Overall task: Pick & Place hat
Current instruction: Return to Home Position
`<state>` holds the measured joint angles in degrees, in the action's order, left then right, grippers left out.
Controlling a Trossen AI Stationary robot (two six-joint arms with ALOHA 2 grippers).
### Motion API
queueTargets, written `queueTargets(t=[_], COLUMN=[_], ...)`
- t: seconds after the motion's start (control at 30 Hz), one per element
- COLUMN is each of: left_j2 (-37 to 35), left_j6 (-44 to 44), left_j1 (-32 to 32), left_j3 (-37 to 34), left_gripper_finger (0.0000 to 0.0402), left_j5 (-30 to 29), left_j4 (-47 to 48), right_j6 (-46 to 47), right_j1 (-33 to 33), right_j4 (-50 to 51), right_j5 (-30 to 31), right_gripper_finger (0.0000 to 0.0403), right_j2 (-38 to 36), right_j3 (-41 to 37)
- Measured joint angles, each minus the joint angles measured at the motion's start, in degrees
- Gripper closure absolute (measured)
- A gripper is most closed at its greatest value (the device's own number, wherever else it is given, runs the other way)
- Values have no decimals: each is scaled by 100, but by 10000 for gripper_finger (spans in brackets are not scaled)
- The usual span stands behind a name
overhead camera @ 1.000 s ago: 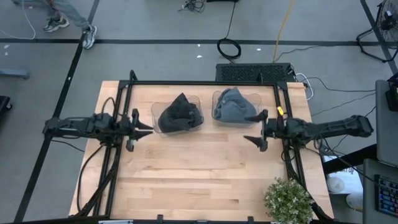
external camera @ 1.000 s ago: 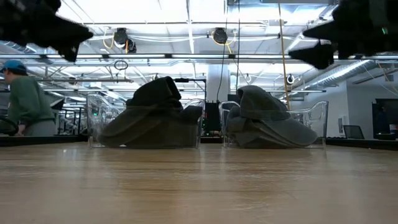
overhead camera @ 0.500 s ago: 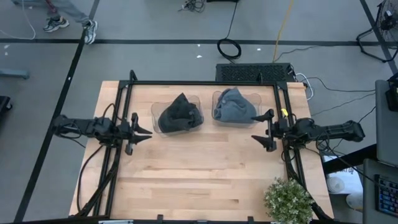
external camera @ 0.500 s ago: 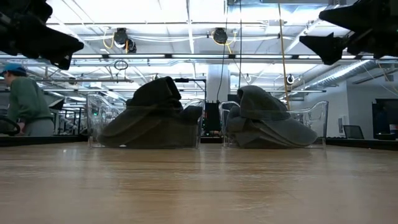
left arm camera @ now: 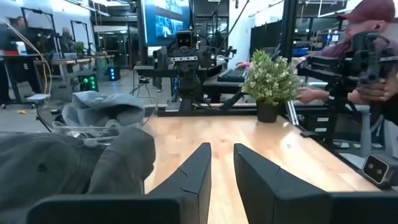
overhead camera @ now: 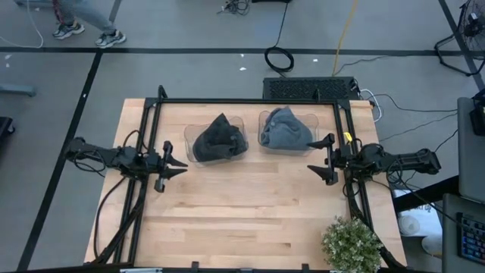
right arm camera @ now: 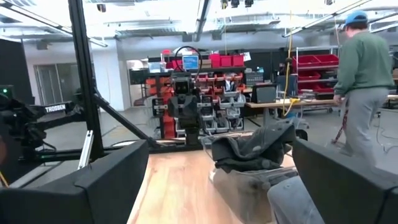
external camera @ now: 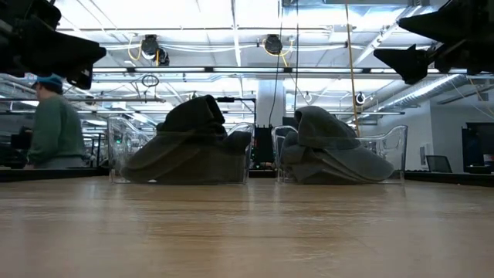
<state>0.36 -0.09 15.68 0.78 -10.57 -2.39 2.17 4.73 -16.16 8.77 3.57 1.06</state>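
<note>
A dark hat [overhead camera: 218, 140] lies heaped in a clear bin [overhead camera: 189, 135] at the table's far middle. A grey hat [overhead camera: 286, 129] lies in a second clear bin [overhead camera: 264, 121] to its right. Both show in the low view, the dark hat [external camera: 189, 139] and the grey hat [external camera: 328, 147] bulging over the bin rims. My left gripper [overhead camera: 180, 164] hovers left of the dark hat's bin, its fingers a narrow gap apart [left arm camera: 222, 148]. My right gripper [overhead camera: 314, 155] hovers right of the grey hat's bin, wide open [right arm camera: 221, 144]. Both are raised off the table and hold nothing.
A potted plant [overhead camera: 351, 244] stands at the table's near right corner. A black frame [overhead camera: 242, 101] runs along the far edge and both sides. Bare wood [overhead camera: 242, 212] spreads across the near half. A person [external camera: 54, 123] walks in the room behind.
My right gripper has drawn back toward the table's right edge, away from the grey hat's bin. My left gripper has moved slightly toward the near edge. The hats have stayed still in their bins. The person in the background has walked along.
</note>
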Motion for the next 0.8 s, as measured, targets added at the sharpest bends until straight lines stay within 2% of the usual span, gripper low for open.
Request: queueTargets(t=[0.2, 0.37, 0.8], left_j2=[0, 0, 0], left_j6=[95, 84, 130], left_j1=[-33, -33, -33], left_j3=[0, 0, -20], left_gripper_finger=[325, 325, 325], left_j5=[0, -41, 4], left_j4=[11, 16, -184], right_j6=[-3, 205, 165], right_j1=[2, -1, -2], right_j4=[48, 48, 59], right_j5=[-172, 27, 17], right_gripper_finger=[14, 14, 14], right_j2=[0, 4, 7], right_j3=[-7, -7, -9])
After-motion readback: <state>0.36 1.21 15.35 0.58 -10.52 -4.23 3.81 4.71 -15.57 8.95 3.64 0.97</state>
